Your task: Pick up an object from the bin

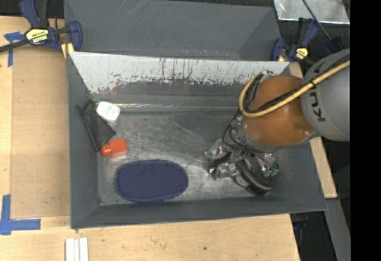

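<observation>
Low at the bin's (196, 211) right end the jaws are hovering, whether apart I cannot tell; a blue oval pad (152, 180) is lying near, view's left, lengthwise toward them.

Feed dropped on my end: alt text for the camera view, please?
The gripper sits low over the floor at the right of the grey bin. At the left lie a blue oval pad, an orange block, a black slab and a white piece.
</observation>
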`<state>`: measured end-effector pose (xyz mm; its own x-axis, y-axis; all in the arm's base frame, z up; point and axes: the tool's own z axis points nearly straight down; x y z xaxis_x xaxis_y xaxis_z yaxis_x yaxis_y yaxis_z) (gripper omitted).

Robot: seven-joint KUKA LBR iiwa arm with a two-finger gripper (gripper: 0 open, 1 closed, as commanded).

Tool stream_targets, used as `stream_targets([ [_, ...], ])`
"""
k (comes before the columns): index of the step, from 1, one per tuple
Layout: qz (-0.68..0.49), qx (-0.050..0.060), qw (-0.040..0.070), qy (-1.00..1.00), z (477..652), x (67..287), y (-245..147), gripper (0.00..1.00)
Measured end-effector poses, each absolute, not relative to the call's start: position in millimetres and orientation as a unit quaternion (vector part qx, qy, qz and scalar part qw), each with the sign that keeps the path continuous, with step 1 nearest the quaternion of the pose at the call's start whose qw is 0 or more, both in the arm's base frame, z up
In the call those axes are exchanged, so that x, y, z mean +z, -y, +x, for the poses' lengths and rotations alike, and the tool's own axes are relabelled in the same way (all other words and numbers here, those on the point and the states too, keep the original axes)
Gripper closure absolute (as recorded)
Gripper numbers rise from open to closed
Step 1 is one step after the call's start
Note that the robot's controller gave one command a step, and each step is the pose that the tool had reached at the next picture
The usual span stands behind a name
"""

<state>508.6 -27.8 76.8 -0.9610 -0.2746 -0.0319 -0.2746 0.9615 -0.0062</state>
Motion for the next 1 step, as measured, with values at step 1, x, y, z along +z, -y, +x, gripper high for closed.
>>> stream_targets([
  [1, -0.132, -0.001, 0.005, -0.991, 530.5, 274.7, 47.5, 1.00],
])
